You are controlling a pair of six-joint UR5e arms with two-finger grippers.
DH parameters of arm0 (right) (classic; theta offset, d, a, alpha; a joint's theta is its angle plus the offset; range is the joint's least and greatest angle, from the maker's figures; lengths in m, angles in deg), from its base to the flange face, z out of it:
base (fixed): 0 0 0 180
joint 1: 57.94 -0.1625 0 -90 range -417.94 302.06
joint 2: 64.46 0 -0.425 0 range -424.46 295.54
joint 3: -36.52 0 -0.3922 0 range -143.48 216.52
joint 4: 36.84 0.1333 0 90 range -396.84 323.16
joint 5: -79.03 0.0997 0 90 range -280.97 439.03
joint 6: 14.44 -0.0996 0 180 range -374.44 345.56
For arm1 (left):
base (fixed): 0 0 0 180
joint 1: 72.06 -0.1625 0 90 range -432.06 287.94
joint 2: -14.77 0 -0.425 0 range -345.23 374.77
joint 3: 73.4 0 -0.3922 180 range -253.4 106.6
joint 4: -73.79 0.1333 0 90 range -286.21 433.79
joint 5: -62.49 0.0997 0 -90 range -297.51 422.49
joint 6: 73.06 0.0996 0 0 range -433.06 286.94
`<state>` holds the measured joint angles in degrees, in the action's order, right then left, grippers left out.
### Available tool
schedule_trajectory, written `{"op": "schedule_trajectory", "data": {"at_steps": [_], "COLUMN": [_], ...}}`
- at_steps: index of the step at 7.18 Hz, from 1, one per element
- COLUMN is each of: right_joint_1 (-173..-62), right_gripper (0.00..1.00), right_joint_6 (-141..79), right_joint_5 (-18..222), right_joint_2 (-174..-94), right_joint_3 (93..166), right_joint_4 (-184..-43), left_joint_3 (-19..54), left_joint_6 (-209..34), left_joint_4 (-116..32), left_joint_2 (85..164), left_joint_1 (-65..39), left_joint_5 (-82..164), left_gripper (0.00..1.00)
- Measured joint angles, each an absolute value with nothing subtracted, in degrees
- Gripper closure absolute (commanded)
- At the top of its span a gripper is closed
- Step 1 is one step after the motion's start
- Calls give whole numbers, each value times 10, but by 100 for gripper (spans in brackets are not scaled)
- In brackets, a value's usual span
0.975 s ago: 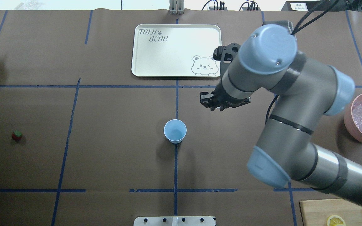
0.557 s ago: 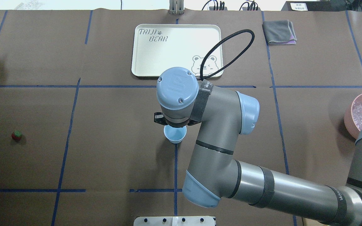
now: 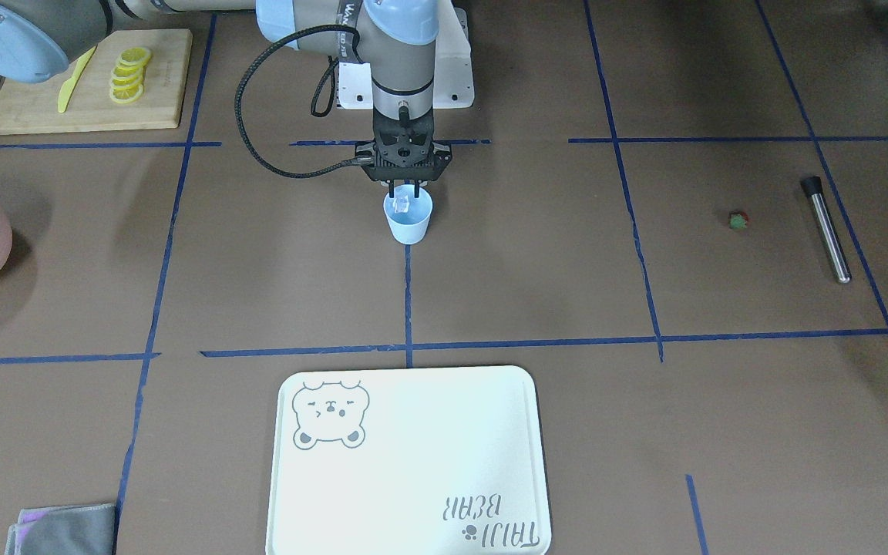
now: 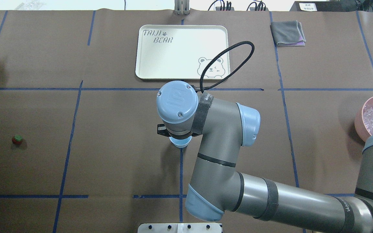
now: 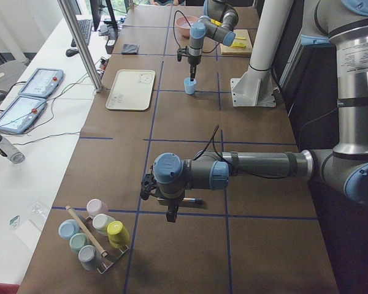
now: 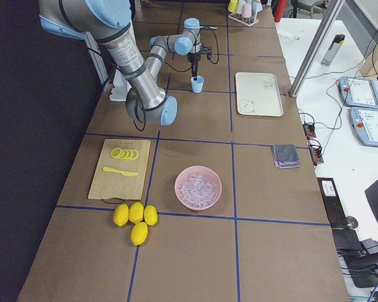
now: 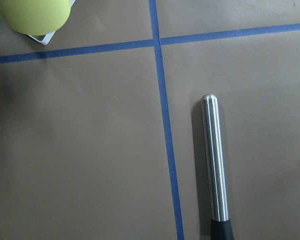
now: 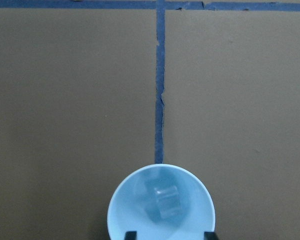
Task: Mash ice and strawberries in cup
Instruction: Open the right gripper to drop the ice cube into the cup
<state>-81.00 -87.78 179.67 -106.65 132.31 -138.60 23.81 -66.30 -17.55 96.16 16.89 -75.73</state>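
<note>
My right claw (image 3: pixel 403 187) hangs over the small pale-blue plastic cup (image 3: pixel 408 225) at centre frame, its fingers (image 8: pixel 131 234) apart, with one clear ice cube (image 8: pixel 165 200) lying loose inside. I judge the ice-loading step is in hand; next I'd fetch the tiny red strawberry (image 4: pixel 17 139) at the overhead view's far left. I can't tell whether the left claw (image 5: pixel 170 215) is apart or together.

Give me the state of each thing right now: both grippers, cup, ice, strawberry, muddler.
cup: upright, one ice cube inside.
ice cube: loose in the cup, not gripped.
right gripper: open, above the cup's mouth.
muddler: lying flat, not held.
left gripper: cannot tell open or shut; near the muddler.
strawberry: on the table, outside the cup.
pink bowl: upright, holding the ice heap.
</note>
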Motion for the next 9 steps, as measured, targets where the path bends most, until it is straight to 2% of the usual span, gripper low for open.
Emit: {"op": "schedule_trajectory", "data": {"at_steps": [5,7,9], "right_joint_1": [-852,-911,-992], "right_gripper": [1,1,1], "right_joint_6": [-854,-769,-649], "right_joint_5": [1828,1881,1949], "right_joint_2": [-1087,-1160,-1266], "right_joint_3": [1332,1396,1478], "right_joint_4": [-1387,-1386,-1385], "left_joint_3": [234,232,231], "left_joint_6": [-663,-663,-662], "left_joint_4": [-176,-175,-175], "left_joint_2": [962,962,962], "left_joint_1": [168,167,167], "left_joint_5": [-757,-757,-757], "left_gripper": [0,0,0]}}
